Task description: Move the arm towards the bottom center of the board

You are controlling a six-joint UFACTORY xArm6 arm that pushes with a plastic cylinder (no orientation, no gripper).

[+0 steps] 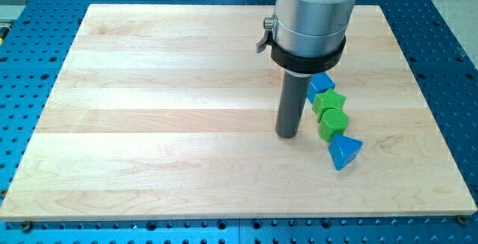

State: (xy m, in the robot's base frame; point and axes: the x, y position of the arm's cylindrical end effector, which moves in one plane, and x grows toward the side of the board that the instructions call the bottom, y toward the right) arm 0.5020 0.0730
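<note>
While the arm (312, 20) is hanging over the desk's (164, 124) right-centre, my tip (287, 134) is sitting on the wood just left of a block column, apart from it. No claw on this rig, just the rod. Column is running top to bottom: blue block (321, 83) partly hidden by the arm, green star (329, 101), green block (333, 124), blue triangle (344, 152), each touching the next.

Single camera, high at board's (149, 124) bottom edge, angled down, whole board visible.
</note>
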